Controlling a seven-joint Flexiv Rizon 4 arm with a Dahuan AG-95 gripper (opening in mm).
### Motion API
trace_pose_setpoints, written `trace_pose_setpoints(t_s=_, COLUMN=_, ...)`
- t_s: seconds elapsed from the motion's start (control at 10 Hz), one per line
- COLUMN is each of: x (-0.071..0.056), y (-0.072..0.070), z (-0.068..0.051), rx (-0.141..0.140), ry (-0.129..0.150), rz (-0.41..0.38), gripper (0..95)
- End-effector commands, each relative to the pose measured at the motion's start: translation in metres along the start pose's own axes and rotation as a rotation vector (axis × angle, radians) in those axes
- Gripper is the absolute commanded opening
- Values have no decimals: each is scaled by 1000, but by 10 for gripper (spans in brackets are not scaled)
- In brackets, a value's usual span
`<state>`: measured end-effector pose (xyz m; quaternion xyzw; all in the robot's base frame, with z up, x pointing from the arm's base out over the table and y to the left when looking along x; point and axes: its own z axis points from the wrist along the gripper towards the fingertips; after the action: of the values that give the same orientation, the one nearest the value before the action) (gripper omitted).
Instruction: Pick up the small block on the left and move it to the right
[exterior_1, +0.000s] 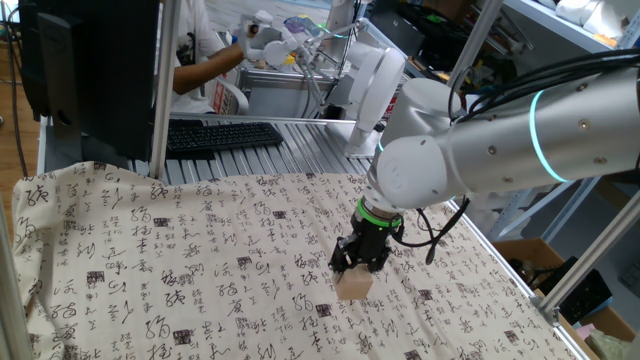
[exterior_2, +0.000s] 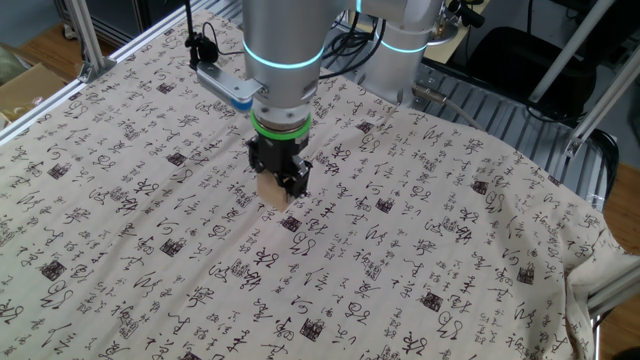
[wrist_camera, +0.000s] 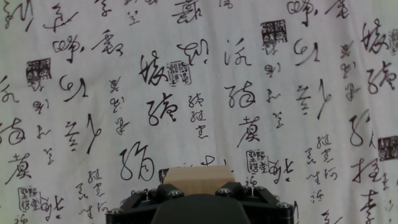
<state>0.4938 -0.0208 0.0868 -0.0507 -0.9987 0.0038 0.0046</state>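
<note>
Holding the small light-tan wooden block (exterior_1: 353, 286) tight between its fingers, the black tool (exterior_1: 358, 266) hangs near the middle of the cloth-covered bench (exterior_1: 150, 270). I think the block is squeezed so it can be carried without falling.

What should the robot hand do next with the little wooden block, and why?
Probably lift it a little higher. The gripper appears shut on the small block, which pokes out below the fingers, close over the printed cloth. Whether it still touches the cloth is hard to tell. Going up first should let it travel sideways well above the fabric.
</note>
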Motion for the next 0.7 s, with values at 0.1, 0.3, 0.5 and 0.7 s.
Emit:
trace_pose_setpoints(t_s=0.1, x=0, y=0, z=0, rx=3, ry=-1, rz=-27, gripper=0)
trace_pose_setpoints(t_s=0.3, x=0, y=0, z=0, rx=2, ry=-5, rz=-38, gripper=0)
trace_pose_setpoints(t_s=0.5, x=0, y=0, z=0, rx=38, ry=-2, rz=-38, gripper=0)
trace_pose_setpoints(t_s=0.7, x=0, y=0, z=0, rx=14, ry=1, rz=-40, gripper=0)
